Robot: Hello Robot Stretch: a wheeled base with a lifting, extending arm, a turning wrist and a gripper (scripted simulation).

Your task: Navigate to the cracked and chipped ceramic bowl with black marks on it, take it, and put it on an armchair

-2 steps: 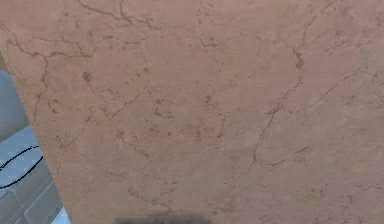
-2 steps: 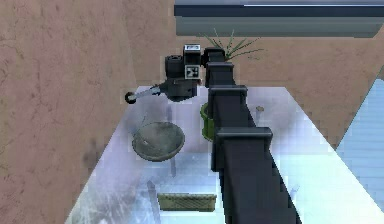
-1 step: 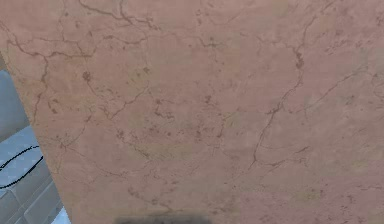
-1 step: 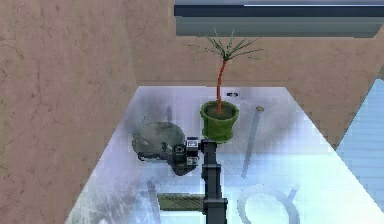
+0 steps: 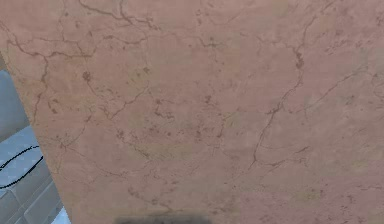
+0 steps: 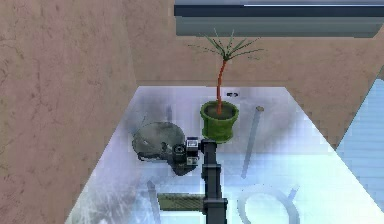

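Note:
A grey, rounded bowl-like thing (image 6: pixel 152 138) lies on a shiny grey countertop (image 6: pixel 290 155) in the arm side view, left of the middle. The dark arm rises from the bottom edge, and the gripper (image 6: pixel 172 154) sits at its far end, right at the bowl's near right side. Because the bowl rests on the counter at the gripper, I cannot tell whether the gripper holds anything. Black marks can be made out on the bowl.
A thin plant in a green pot (image 6: pixel 220 120) stands on the counter just right of the bowl. Pink marble walls (image 6: pixel 60 90) enclose the counter, with a dark cabinet edge (image 6: pixel 280 10) overhead. A marble wall (image 5: pixel 200 100) stands close ahead in the forward view, with grey tile (image 5: pixel 14 150) at lower left.

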